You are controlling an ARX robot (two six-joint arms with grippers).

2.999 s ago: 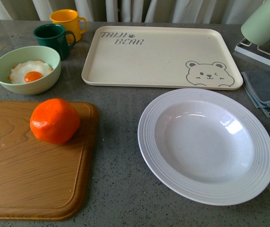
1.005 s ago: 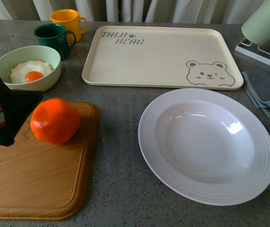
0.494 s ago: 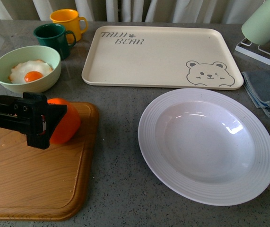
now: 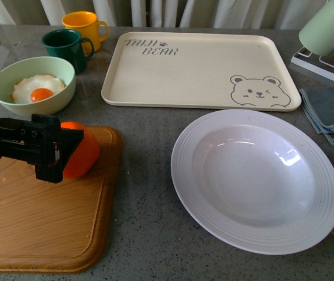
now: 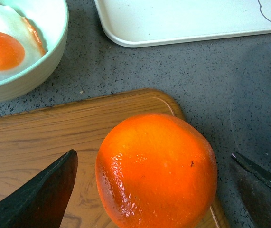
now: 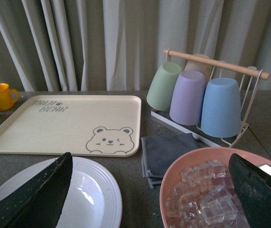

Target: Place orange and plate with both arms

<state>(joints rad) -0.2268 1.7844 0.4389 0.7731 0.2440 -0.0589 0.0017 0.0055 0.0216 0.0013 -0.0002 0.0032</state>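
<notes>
Left arm: it reaches in low from your left edge of the front view, stretched flat over the wooden cutting board [image 4: 44,222], pointing to the right.
Left gripper [image 4: 67,149]: spread wide, with one finger [image 5: 40,194] on each side of the orange [image 5: 156,168]. In the wrist view you see a gap between each finger and the peel, so nothing is clamped.
Orange: it sits on the cutting board near its far right corner, half hidden behind the gripper in the front view.
Plate [image 4: 181,170]: it lies flat on the grey counter to the right of the board, well apart from it and just in front of the cream bear tray [image 4: 196,70]. Nothing is in it.
Right arm: you cannot see it in the front view.
Right gripper [image 6: 147,194]: its fingers are far apart with nothing between them. It is held above the counter, over the plate's rim, a grey cloth [image 6: 166,149] and a pink bowl [image 6: 197,156] of ice cubes.
Nearby: a pale green bowl [image 4: 55,96] with a fried egg [image 4: 35,91] sits just behind the board.
</notes>
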